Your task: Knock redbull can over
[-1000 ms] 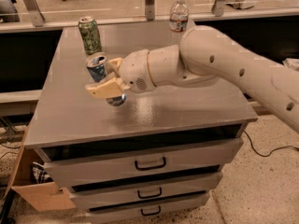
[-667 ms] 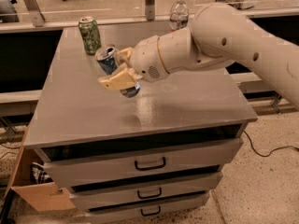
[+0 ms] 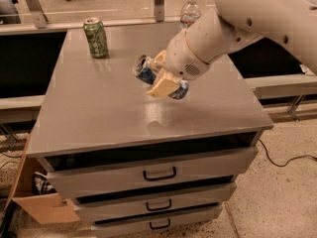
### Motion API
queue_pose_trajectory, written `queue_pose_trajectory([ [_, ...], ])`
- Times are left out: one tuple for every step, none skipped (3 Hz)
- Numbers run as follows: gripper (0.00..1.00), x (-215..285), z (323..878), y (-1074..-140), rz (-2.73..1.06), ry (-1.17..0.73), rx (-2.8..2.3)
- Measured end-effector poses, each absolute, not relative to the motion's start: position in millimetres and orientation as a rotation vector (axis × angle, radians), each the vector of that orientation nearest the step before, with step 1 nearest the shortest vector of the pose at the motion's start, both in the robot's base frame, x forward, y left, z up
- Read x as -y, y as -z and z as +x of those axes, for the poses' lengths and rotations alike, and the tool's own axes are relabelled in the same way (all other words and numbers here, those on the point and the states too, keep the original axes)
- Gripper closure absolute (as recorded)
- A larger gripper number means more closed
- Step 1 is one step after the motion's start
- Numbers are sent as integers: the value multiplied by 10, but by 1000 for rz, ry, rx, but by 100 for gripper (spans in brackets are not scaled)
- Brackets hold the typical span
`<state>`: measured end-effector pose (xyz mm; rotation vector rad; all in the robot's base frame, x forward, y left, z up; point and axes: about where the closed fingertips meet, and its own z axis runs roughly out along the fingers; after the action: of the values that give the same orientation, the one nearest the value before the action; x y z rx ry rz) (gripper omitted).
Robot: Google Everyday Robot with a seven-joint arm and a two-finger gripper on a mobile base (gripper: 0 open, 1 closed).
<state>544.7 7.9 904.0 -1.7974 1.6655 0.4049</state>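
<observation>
The redbull can (image 3: 145,72) is blue and silver and lies tilted almost on its side, silver top pointing left, its bottom end showing at the right of the fingers. My gripper (image 3: 159,79) is closed around its middle with tan fingers (image 3: 163,86), holding it slightly above the grey cabinet top (image 3: 99,113). A small shadow lies on the surface below it. The white arm reaches in from the upper right.
A green can (image 3: 96,37) stands upright at the back left of the top. A clear water bottle (image 3: 189,11) stands at the back edge, partly behind the arm. Drawers (image 3: 158,172) are below the top. A cardboard box (image 3: 39,207) sits on the floor at the left.
The arm has swung to the right, carrying the redbull can. The can has tipped from leaning to nearly horizontal.
</observation>
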Motion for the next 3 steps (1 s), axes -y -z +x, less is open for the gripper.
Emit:
queue_pose_trajectory([
  [100,144,5543,-8831,-1821,-377,-1741],
  [83,131,5627,-8611,-1817,-430,-1787],
  [59,68,5677,-8439,-1799,-483,-1820],
])
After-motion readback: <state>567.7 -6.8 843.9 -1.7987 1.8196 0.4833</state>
